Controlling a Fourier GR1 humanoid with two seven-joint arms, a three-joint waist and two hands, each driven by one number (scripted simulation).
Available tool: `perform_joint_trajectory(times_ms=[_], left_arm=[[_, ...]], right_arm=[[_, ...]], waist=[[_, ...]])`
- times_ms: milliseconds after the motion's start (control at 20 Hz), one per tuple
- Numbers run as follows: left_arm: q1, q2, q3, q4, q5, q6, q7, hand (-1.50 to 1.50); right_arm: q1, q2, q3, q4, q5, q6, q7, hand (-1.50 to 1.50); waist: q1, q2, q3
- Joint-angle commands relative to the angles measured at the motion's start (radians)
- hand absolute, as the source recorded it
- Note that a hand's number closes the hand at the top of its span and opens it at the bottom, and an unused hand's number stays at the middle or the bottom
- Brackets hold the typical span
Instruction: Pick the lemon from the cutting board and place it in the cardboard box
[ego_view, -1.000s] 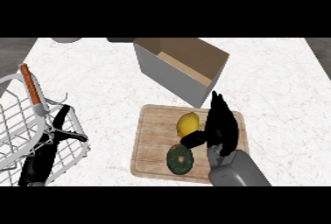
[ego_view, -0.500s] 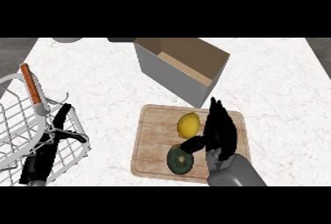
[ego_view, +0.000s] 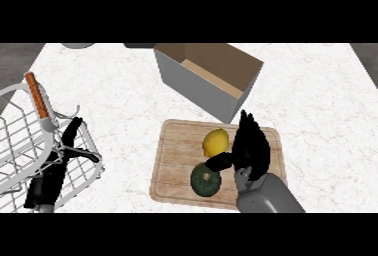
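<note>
Head view: one lemon (ego_view: 215, 141), yellow, smooth and oval, lies upright near the middle of the single cutting board (ego_view: 177, 150), a pale wooden rectangle with rounded corners and visible grain. Just below the lemon on the same board sits one dark green round fruit (ego_view: 206, 180), ribbed, with a small tan stem spot at its centre. Two hands show, the left hand at the far left and the right hand (ego_view: 251, 147), black and glossy on a grey forearm (ego_view: 267, 197) coming in from the lower edge. Its fingers (ego_view: 247, 130) are straight and held together, pointing away from the robot along the lemon's right side and seeming to touch it. The thumb (ego_view: 220, 162) juts out to the left beneath the lemon, between it and the green fruit. Nothing is curled round the lemon, which rests on the wood. Beyond the board stands one cardboard box (ego_view: 193, 87), open-topped and set at an angle, with grey outer walls and a brown inside. Its near corner reaches the board's far edge. At the left is one white wire basket (ego_view: 22, 130), a grid of thin rods, with an orange grip on its handle (ego_view: 38, 100) and the black left hand at it. Everything stands on a white marbled counter (ego_view: 111, 85).
</note>
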Motion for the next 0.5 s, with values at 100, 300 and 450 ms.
perform_joint_trajectory(times_ms=[100,300,450], left_arm=[[-0.043,-0.005,0.031,-0.025,-0.001,0.007,0.038,0.0],[-0.02,-0.026,-0.006,-0.046,-0.022,0.001,0.044,0.0],[-0.03,-0.02,0.04,-0.001,-0.013,0.0,-0.01,0.0]], right_arm=[[0.003,0.012,0.041,0.041,0.002,-0.084,0.201,-1.5],[-0.048,0.013,0.04,0.117,-0.029,-0.124,0.208,-1.5],[-0.031,0.013,0.011,0.099,-0.026,-0.104,0.18,-1.5]], waist=[[0.0,0.004,0.0],[0.01,0.005,0.0],[0.0,0.004,0.0]])
